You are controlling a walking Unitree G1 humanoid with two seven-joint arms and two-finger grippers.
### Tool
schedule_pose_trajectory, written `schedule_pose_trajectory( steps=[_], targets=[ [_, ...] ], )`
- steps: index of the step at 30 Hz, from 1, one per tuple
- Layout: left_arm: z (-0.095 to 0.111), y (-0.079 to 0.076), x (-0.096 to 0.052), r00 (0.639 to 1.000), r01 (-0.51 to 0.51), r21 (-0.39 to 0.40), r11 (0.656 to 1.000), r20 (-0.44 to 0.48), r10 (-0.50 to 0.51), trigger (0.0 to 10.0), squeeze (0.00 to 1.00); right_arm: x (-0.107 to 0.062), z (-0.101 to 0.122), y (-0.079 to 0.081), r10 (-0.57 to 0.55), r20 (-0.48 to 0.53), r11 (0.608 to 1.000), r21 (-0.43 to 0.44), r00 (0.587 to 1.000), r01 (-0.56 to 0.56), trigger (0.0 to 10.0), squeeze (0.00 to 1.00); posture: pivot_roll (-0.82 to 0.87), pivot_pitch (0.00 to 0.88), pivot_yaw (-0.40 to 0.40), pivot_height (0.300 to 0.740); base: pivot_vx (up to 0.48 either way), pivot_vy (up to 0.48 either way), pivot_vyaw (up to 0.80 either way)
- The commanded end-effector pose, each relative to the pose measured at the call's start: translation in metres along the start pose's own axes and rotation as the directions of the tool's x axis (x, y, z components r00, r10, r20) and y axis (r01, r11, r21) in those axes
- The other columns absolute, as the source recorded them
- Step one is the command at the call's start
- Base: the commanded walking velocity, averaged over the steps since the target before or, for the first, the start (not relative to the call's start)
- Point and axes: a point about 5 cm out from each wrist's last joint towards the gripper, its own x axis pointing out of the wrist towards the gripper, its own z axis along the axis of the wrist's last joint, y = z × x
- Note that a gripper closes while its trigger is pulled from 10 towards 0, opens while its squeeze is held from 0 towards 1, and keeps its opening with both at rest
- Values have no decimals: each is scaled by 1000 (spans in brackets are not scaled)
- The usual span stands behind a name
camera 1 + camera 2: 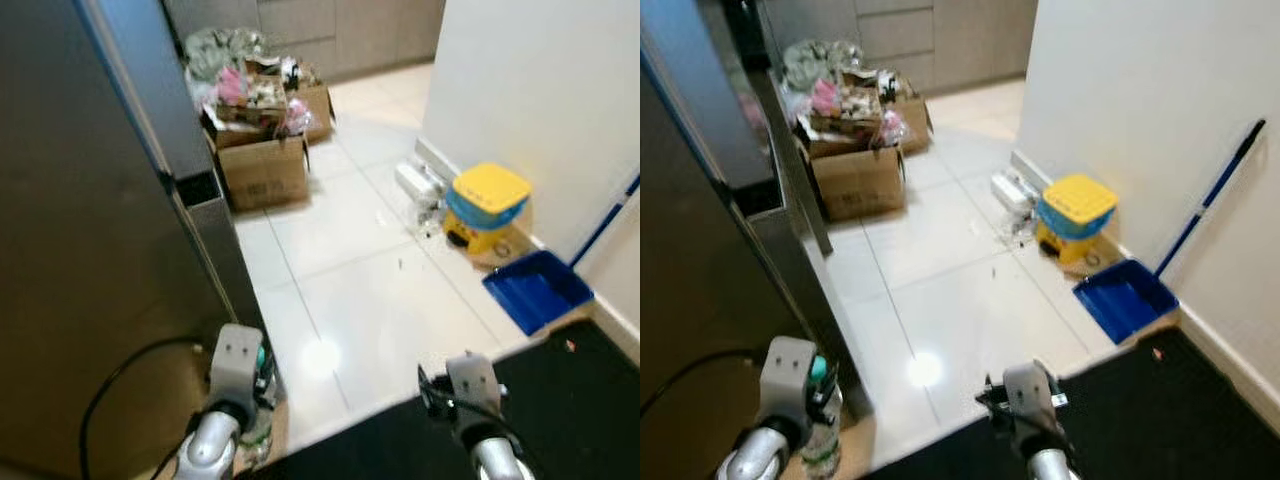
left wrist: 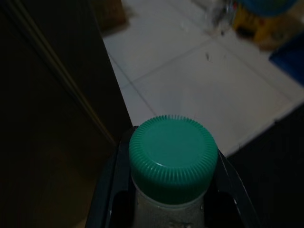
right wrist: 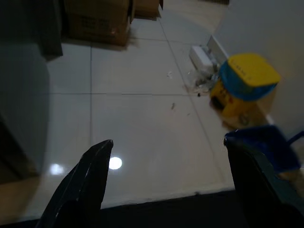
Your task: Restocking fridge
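Note:
My left gripper (image 2: 173, 194) is shut on a clear bottle with a ribbed green cap (image 2: 173, 159); its black fingers (image 2: 111, 199) clamp the neck on both sides. In the head views the bottle (image 1: 821, 405) hangs low beside the left wrist (image 1: 236, 365), close to the dark grey fridge side (image 1: 90, 260). My right gripper (image 3: 171, 183) is open over the pale floor tiles, with nothing between its fingers (image 3: 90, 175). The right wrist (image 1: 470, 385) sits above the edge of a black mat.
Cardboard boxes (image 1: 262, 170) stuffed with packets stand on the floor ahead by the fridge. Along the white wall (image 1: 540, 90) are a white power strip (image 1: 420, 182), a yellow and blue bin (image 1: 487, 208), a blue dustpan (image 1: 537, 290) and a broom handle (image 1: 1210, 195). A black mat (image 1: 570, 420) lies underfoot.

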Motion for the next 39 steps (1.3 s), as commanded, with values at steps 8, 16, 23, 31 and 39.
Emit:
schedule_pose_trajectory(
  steps=[8, 16, 23, 31, 39],
  targets=[
    [-7, 7, -5, 999, -39, 0, 999, -20, 39, 10000, 0, -2, 3, 17, 77, 5, 996, 44, 997, -78, 10000, 0, -85, 193, 45, 740, 0, 0, 0],
    [-7, 7, -6, 999, -40, 4, 999, -24, 40, 10000, 0, 1, 8, 16, 71, 26, 997, 35, 997, -72, 10000, 0, -84, 193, 46, 740, 0, 0, 78],
    [-8, 7, -7, 999, -41, 11, 999, -25, 41, 10000, 0, 3, 7, 10, 28, 10, 1000, -7, 1000, -28, 10000, 0, -82, 195, 48, 740, 0, 0, 732],
    [-8, 7, -6, 999, -39, 16, 999, -26, 39, 10000, 0, 3, 7, 8, 19, 6, 1000, -14, 1000, -19, 10000, 0, -79, 195, 48, 740, 0, 0, 744],
    [-8, 7, -6, 999, -35, 18, 999, -27, 36, 10000, 0, 3, 6, 8, 11, 3, 1000, -17, 1000, -11, 10000, 0, -82, 193, 50, 740, 0, 0, 744]
  ],
)
